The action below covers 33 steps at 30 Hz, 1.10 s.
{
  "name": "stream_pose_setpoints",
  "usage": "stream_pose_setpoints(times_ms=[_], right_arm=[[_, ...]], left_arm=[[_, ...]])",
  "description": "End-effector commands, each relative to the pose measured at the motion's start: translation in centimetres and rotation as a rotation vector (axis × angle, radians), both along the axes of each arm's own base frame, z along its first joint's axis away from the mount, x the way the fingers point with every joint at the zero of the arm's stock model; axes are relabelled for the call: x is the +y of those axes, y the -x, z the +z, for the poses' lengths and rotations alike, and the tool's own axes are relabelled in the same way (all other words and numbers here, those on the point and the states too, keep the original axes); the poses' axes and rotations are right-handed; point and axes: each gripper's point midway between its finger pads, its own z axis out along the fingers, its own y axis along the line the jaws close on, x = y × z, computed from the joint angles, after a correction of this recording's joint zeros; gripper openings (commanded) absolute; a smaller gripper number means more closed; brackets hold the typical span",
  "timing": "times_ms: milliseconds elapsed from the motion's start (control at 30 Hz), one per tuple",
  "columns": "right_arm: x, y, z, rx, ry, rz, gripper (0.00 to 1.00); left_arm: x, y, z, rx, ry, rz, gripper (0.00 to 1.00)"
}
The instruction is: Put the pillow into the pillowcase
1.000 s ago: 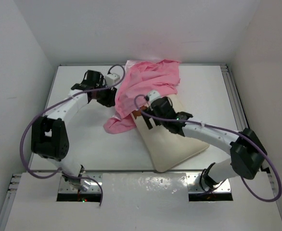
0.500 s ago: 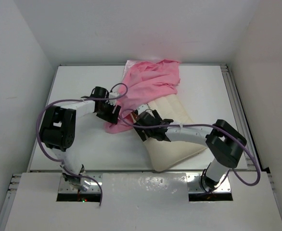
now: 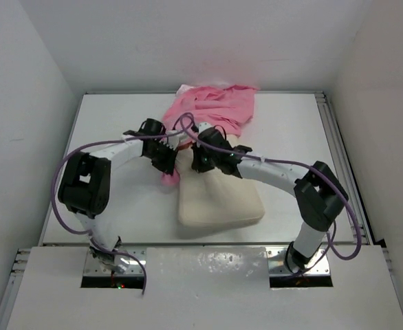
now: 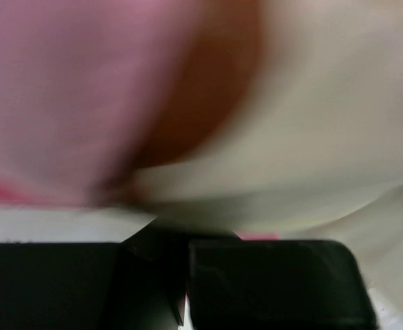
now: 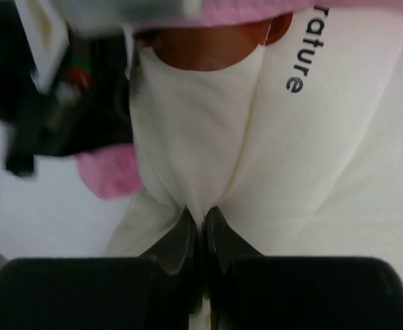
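Right end effector [image 5: 201, 218] is pinched tight on a fold of the pillow [image 5: 325, 172], near its brown mark. Left end effector [image 3: 168, 163] is closed just beside it, can't tell on what. The pillowcase [image 3: 212, 106] is bunched over the pillow's far end on the desk [image 3: 119, 206].

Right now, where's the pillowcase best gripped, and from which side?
Probably the loose flap of the pillowcase beside the left edge of the pillow, approached from the left: it sticks out free, while the rest bunches over the pillow's far end.
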Motion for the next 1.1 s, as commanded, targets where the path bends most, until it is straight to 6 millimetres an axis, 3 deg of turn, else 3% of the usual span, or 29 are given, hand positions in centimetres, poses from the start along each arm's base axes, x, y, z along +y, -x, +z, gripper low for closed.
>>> stream_pose_setpoints(times_ms=[0,67,100,167,333,367,433,567,633,700,733,767,833,867,900,933,1000,1033,1067], right_arm=[[4.8,-5.6,17.5,-0.291,-0.519,-0.018,0.0],[2.6,-7.9,22.3,-0.402,-0.628,-0.089,0.0],[0.9,-9.3,23.4,-0.423,-0.664,-0.157,0.0],[-0.9,-10.1,25.7,-0.472,-0.711,-0.207,0.0],[-5.2,-13.2,25.7,-0.486,-0.724,-0.347,0.0],[-5.3,-13.8,25.3,-0.47,-0.746,-0.362,0.0],[-5.3,-14.5,25.3,-0.473,-0.782,-0.361,0.0],[-3.2,-15.9,23.0,-0.418,-0.779,-0.365,0.0],[-1.9,-15.6,20.1,-0.366,-0.735,-0.374,0.0],[-0.4,-14.0,16.4,-0.309,-0.671,-0.354,0.0],[-0.5,-13.5,15.1,-0.292,-0.651,-0.373,0.0],[-1.0,-12.3,11.9,-0.244,-0.607,-0.392,0.0],[-2.1,-11.0,10.6,-0.212,-0.62,-0.431,0.0],[-3.3,-10.3,8.4,-0.187,-0.58,-0.466,0.0],[-4.5,-10.2,7.9,-0.187,-0.559,-0.491,0.0],[-5.8,-9.6,7.3,-0.168,-0.522,-0.514,0.05],[-8.7,-9.5,6.2,-0.136,-0.443,-0.556,0.22],[-9.5,-9.5,7.2,-0.149,-0.431,-0.546,0.42],[-11.0,-9.9,7.4,-0.175,-0.375,-0.508,0.54]], left_arm=[[-3.3,0.0,9.3,-0.188,0.078,-0.193,0.0],[-4.1,-0.4,12.3,-0.26,0.083,-0.236,0.0],[-4.3,0.2,13.2,-0.265,0.079,-0.256,0.0],[-4.6,0.4,14.5,-0.287,0.08,-0.281,0.0],[-5.1,1.4,19.9,-0.352,0.038,-0.371,0.0],[-5.3,1.8,21.0,-0.374,0.02,-0.407,0.0],[-5.5,2.2,21.5,-0.387,0.002,-0.44,0.0],[-6.0,1.9,21.4,-0.397,-0.029,-0.474,0.0],[-6.2,1.3,22.1,-0.406,-0.004,-0.465,0.0],[-5.7,0.9,21.9,-0.399,0.023,-0.465,0.0],[-5.1,1.3,20.3,-0.361,0.014,-0.469,0.0],[-4.3,1.4,19.8,-0.36,0.009,-0.462,0.01],[-2.9,3.0,16.9,-0.298,-0.024,-0.474,0.1],[-2.7,3.7,16.1,-0.28,-0.03,-0.49,0.26],[-2.5,4.4,15.6,-0.267,-0.034,-0.516,0.37],[-2.3,5.0,15.5,-0.28,-0.04,-0.547,0.6],[-2.8,5.5,14.9,-0.289,-0.048,-0.579,0.78],[-3.7,5.1,15.2,-0.318,-0.041,-0.579,0.95],[-4.5,4.2,16.4,-0.358,-0.023,-0.567,0.96]])
